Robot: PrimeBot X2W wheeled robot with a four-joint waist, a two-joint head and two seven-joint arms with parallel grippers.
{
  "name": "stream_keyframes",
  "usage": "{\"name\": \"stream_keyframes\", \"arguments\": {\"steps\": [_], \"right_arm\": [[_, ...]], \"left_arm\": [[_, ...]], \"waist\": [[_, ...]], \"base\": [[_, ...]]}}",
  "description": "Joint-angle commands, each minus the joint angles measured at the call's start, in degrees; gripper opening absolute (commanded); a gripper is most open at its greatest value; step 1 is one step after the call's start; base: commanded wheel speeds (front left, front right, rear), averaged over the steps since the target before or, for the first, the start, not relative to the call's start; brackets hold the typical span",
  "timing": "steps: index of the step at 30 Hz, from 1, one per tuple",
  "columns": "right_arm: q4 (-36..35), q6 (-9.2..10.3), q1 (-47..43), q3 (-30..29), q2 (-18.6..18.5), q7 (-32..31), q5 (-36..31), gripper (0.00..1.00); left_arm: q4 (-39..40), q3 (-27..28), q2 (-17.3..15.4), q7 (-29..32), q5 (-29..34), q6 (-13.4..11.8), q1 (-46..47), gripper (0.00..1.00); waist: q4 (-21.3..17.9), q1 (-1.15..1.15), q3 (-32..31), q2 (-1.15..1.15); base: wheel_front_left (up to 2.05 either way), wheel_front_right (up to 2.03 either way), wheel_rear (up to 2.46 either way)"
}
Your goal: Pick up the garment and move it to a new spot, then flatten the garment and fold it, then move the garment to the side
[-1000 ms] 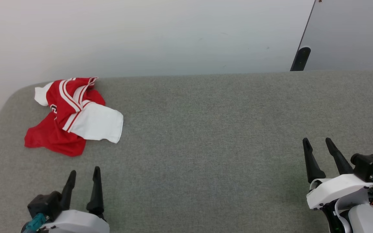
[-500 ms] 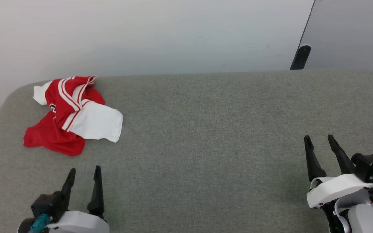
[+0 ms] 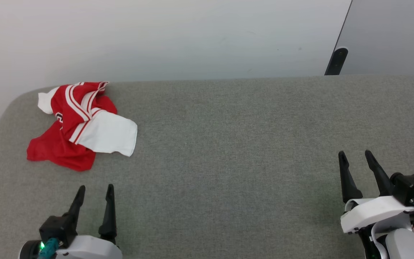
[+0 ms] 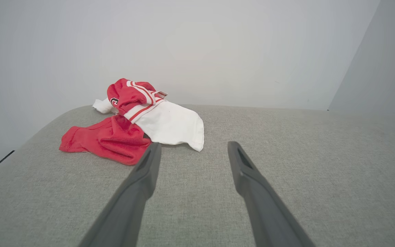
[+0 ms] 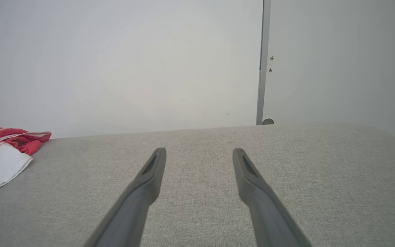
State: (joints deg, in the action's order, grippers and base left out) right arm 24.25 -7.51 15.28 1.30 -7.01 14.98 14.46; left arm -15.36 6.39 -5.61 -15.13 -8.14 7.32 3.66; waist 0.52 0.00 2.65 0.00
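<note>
On the bench (image 3: pixel 228 144), far left corner, the garment (image 3: pixel 81 126) lies crumpled and untouched. Your left end effector (image 3: pixel 96 187) sits near it, fingers apart, empty. Your right end effector (image 3: pixel 355 153), near right corner, is likewise spread and empty. Pickup, flattening, folding and the final move are all left to do.

Grey fabric surface (image 3: pixel 228 144); white wall (image 3: pixel 156 36) behind; grey panel (image 3: pixel 390 36) far right.

The garment (image 5: pixel 2 164) runs off the right wrist view's left edge; its dark emblem (image 3: pixel 59 117), perhaps a letter, is half-folded and unreadable.
</note>
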Motion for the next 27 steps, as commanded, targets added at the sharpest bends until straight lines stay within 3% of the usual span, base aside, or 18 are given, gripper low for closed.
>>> {"name": "stream_keyframes", "arguments": {"steps": [1, 20, 27], "right_arm": [[-0.13, 0.04, -0.72, -0.17, 0.10, 0.27, -0.08, 1.00], [-0.18, 0.04, 0.19, -0.39, 0.82, 0.27, 2.39, 1.00], [-1.21, 0.04, -0.37, 0.60, 1.03, 0.19, 3.43, 1.00]], "left_arm": [[0.01, 0.16, -0.01, -0.03, 0.13, 0.16, 0.53, 1.00], [-0.50, -0.15, -0.17, -0.03, -0.64, 0.21, 1.09, 1.00], [-1.25, -0.18, 0.34, -0.03, -0.13, 0.21, 1.74, 1.00]], "waist": [[0.01, 0.00, 0.03, 0.00], [0.74, 0.00, 0.58, 0.00], [4.30, 0.00, 0.51, 0.00]], "base": [[0.00, 0.00, 0.00], [0.00, 0.00, 0.00], [0.00, 0.00, 0.00]]}}
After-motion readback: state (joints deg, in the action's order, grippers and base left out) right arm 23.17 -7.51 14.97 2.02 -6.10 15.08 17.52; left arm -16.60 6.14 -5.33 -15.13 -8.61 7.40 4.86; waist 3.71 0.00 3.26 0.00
